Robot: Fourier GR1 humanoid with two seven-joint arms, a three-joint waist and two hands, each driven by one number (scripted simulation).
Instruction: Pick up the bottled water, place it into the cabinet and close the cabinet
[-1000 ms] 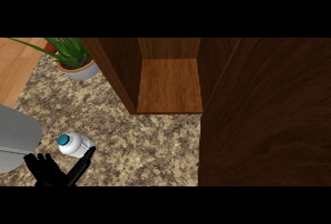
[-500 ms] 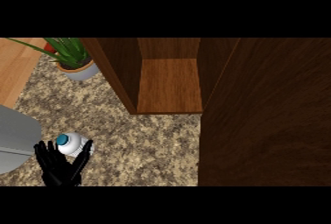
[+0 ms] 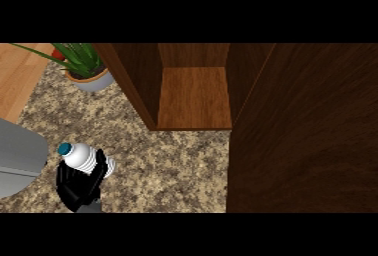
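Note:
The bottled water (image 3: 83,158), white with a teal cap, is at the lower left over the granite counter (image 3: 170,165). My left hand (image 3: 76,188) comes up from the lower edge, and its black fingers curl round the bottle's lower body and hide part of it. The cap, shoulder and much of the body show above the hand. The cabinet (image 3: 193,97) stands open at the top centre with a bare wooden shelf inside. Its dark door (image 3: 310,130) is swung out and fills the right side. My right hand is out of view.
A potted plant (image 3: 85,67) in a grey pot stands at the upper left beside the cabinet's left wall. A grey appliance stands at the left edge, close to the bottle. A light wooden surface (image 3: 18,75) borders the counter at the far left.
My left hand has risen round the bottle and its fingers have closed on it. The bottle's cap now sits slightly higher and further left in the view.

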